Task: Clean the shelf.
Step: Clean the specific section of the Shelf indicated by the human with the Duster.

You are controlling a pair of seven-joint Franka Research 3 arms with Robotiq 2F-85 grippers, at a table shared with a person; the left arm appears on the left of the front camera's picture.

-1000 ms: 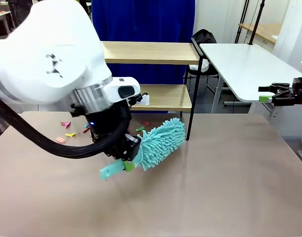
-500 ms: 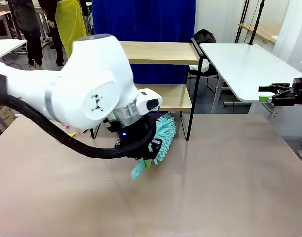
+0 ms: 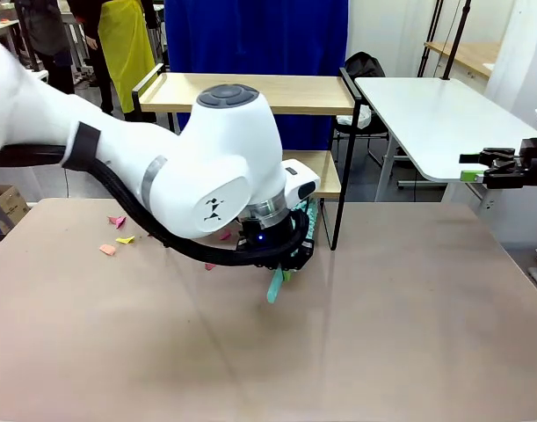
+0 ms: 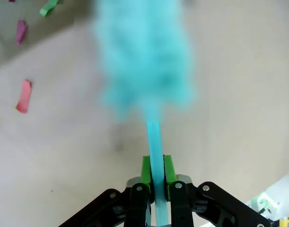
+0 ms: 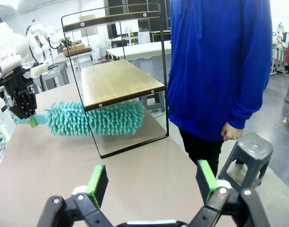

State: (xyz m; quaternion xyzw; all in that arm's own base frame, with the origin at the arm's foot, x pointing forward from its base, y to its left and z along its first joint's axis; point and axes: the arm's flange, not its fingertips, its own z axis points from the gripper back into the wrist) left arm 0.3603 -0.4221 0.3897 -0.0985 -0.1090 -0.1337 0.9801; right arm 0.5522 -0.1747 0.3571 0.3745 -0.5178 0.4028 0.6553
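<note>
The shelf (image 3: 250, 92) stands at the table's far edge, two light wooden boards in a thin black frame. My left gripper (image 3: 286, 264) is shut on the flat handle (image 3: 275, 286) of a teal fluffy duster (image 3: 308, 220), just in front of the shelf. In the left wrist view the handle (image 4: 155, 151) sits pinched between the green pads (image 4: 145, 170), and the duster head (image 4: 144, 56) is blurred. In the right wrist view the duster (image 5: 94, 118) reaches under the shelf's lower board (image 5: 120, 82). My right gripper (image 3: 492, 167) hangs open at the far right, empty.
Small coloured paper scraps (image 3: 117, 233) lie on the table left of the shelf, and a few (image 4: 23, 96) show beside the duster. A white table (image 3: 435, 114) stands at the back right. A person in a blue top (image 5: 220, 66) stands behind the shelf, near a grey stool (image 5: 250, 151).
My left arm has swung right across the table, turning the duster from lying sideways to pointing at the shelf, its head now under the lower board. The right arm has not moved.
</note>
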